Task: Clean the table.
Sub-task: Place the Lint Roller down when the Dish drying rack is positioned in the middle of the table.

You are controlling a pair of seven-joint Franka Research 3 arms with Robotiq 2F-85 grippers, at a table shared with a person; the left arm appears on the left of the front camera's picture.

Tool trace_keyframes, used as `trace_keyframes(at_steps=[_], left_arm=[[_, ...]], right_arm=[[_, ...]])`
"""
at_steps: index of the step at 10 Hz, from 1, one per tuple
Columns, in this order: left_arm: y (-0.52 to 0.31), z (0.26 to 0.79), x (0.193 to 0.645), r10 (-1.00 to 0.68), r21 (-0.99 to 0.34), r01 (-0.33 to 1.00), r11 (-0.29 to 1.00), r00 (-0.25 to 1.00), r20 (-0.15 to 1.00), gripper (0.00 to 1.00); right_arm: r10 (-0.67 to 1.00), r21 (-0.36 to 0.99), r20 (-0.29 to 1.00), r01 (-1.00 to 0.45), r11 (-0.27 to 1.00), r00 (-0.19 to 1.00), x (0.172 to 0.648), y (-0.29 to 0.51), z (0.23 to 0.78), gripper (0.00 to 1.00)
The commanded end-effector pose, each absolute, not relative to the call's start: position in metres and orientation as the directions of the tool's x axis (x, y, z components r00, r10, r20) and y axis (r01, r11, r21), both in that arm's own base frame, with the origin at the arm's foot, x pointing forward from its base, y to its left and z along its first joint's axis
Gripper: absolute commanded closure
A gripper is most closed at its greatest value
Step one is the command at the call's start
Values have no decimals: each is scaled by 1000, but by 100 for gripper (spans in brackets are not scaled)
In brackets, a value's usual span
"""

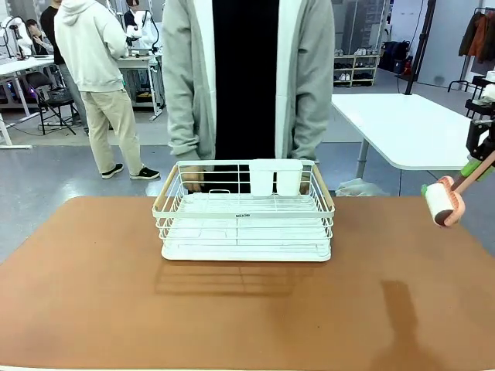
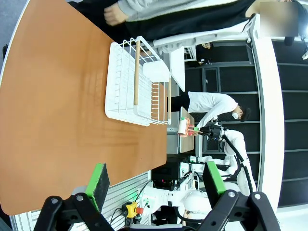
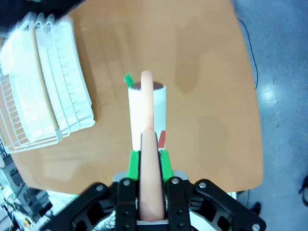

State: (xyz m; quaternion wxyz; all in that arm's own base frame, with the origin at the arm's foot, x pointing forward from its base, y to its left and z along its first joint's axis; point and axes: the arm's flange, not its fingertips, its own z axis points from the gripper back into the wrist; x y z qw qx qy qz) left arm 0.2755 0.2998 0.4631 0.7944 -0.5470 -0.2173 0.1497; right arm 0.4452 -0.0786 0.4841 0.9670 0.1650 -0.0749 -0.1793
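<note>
Right jaws grip lint roller (image 1: 443, 202) beside white wire rack (image 1: 244, 212).

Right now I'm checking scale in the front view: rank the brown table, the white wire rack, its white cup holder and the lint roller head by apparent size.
1. Brown table
2. White wire rack
3. White cup holder
4. Lint roller head, held in the right gripper; it looks smallest, though its nearness to the camera is unclear.
</note>
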Motion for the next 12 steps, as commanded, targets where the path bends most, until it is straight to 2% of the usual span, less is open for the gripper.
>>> trace_keyframes(at_steps=[1,2,3,5,8,12], left_arm=[[300,465,273,473,-938,30,345,857,202,0],[300,465,273,473,-938,30,345,857,202,0],[300,465,273,473,-938,30,345,857,202,0],[300,465,273,473,-938,30,345,857,202,0],[300,465,273,473,-938,30,345,857,202,0],[300,465,273,473,-938,30,345,857,202,0]], right_arm=[[-722,342,7,677,652,692,450,-58,477,79],[-826,340,29,772,537,562,453,-55,471,79],[-878,376,-7,815,441,478,455,-54,470,79],[-954,481,-7,837,261,301,464,-46,451,79],[-957,521,-99,834,183,272,477,-40,405,79],[-963,542,-82,822,174,258,489,-26,356,79]])
